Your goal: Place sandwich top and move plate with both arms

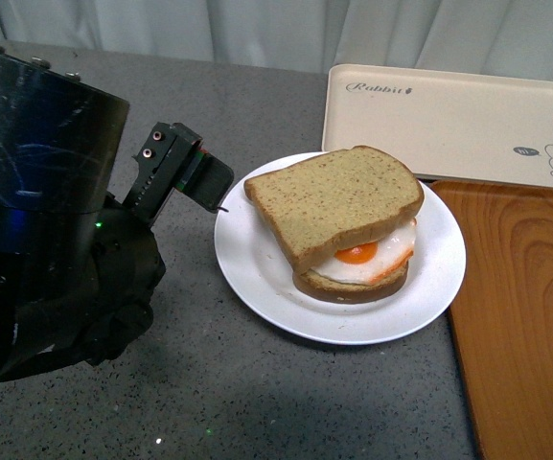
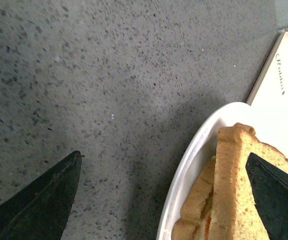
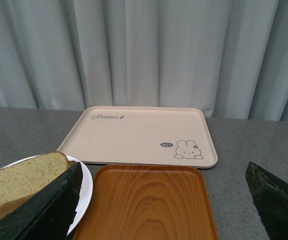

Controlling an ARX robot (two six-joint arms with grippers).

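Note:
The sandwich top lies tilted on the fried egg and the lower slice, on the white plate. My left gripper hangs open at the plate's left rim. In the left wrist view the left gripper has one finger over bare table and the other over the sandwich top, with the plate rim between them. The right gripper is open and empty. One of its fingers overlaps the plate and the sandwich top. The right arm is out of the front view.
A cream rabbit-print tray lies behind the plate. An orange-brown wooden tray lies right of the plate, its corner touching or just under the plate's rim. Grey speckled table spreads in front and left. A pale curtain closes the back.

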